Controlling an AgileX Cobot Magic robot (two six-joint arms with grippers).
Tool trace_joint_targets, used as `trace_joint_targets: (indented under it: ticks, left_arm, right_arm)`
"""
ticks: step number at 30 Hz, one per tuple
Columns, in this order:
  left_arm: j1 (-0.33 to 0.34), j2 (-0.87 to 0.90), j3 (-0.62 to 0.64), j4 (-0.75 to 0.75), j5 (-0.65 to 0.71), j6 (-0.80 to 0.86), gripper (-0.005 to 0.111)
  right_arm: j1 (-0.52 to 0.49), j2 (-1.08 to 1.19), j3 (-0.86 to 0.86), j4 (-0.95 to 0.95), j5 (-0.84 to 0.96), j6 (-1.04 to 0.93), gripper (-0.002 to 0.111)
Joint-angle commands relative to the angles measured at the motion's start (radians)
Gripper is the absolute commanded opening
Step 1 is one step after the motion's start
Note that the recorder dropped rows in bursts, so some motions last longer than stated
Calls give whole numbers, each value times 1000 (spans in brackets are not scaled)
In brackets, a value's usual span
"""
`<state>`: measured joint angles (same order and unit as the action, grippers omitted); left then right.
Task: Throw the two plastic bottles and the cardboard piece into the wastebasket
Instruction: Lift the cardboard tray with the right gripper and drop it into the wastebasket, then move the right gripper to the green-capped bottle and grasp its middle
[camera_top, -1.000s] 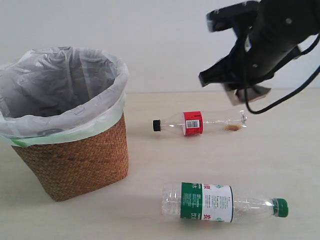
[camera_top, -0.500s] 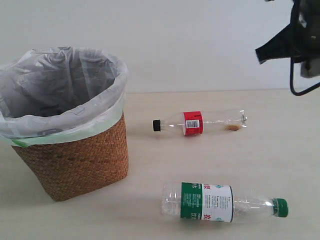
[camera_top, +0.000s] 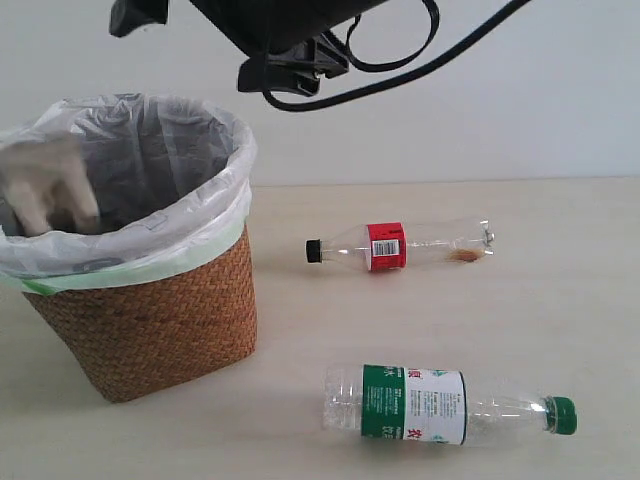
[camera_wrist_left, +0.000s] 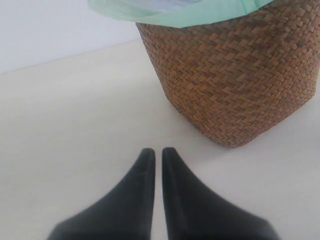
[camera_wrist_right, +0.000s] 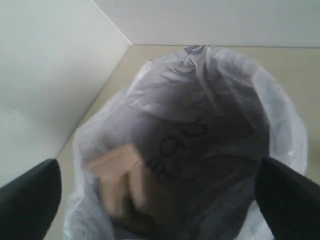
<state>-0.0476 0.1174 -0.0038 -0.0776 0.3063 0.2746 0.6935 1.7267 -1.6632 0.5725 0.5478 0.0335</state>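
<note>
The wastebasket (camera_top: 150, 310) stands at the left, its white bag (camera_wrist_right: 210, 100) open. My right gripper (camera_top: 205, 50) hangs above it, open wide, with dark fingers (camera_wrist_right: 30, 200) at both edges of the right wrist view. A blurred beige cardboard piece (camera_top: 50, 190) is loose inside the bag (camera_wrist_right: 120, 175), apart from the fingers. The red-label bottle (camera_top: 385, 246) lies on the table in the middle. The green-label bottle (camera_top: 415, 403) lies near the front edge. My left gripper (camera_wrist_left: 154, 152) is shut and empty, low over the table beside the wastebasket (camera_wrist_left: 235, 75).
The pale wooden table (camera_top: 560, 300) runs to a white wall (camera_top: 500, 110) at the back. Black cables (camera_top: 400, 70) hang from the right arm to the right of the basket.
The right arm swung from the far right across to above the wastebasket. The beige piece it carried has left the gripper and shows inside the bag. Both bottles stayed put.
</note>
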Motion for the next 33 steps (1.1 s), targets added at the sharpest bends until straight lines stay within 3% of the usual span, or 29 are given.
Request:
trace_joint_targets:
  ticks: [1, 9, 13, 17, 20, 23, 26, 33]
  left_arm:
    - [3, -6, 4, -8, -11, -9, 4]
    - [3, -6, 4, -8, -11, -9, 4]
    - [3, -6, 4, -8, -11, -9, 4]
    - [3, -6, 4, -8, -11, -9, 4]
    - [3, -6, 4, -8, -11, -9, 4]
    - [3, -6, 4, -8, -11, -9, 4]
    - [3, -6, 4, -8, -11, -9, 4]
    - [3, -6, 4, -8, -11, -9, 4]
  right_arm:
    - [2, -7, -15, -111, 47, 86, 94]
    - [2, -9, -15, -316, 183, 183, 94]
    - [2, -9, -15, -539, 334, 303, 94]
    - [2, -9, -15, -688, 514, 304, 94]
    - [2, -9, -15, -766, 652, 247, 94]
    - [2, -9, -15, -766, 673, 134, 94]
    - [2, -9, 11, -658, 673, -22, 94]
    - [4, -7, 238, -616, 673, -276, 94]
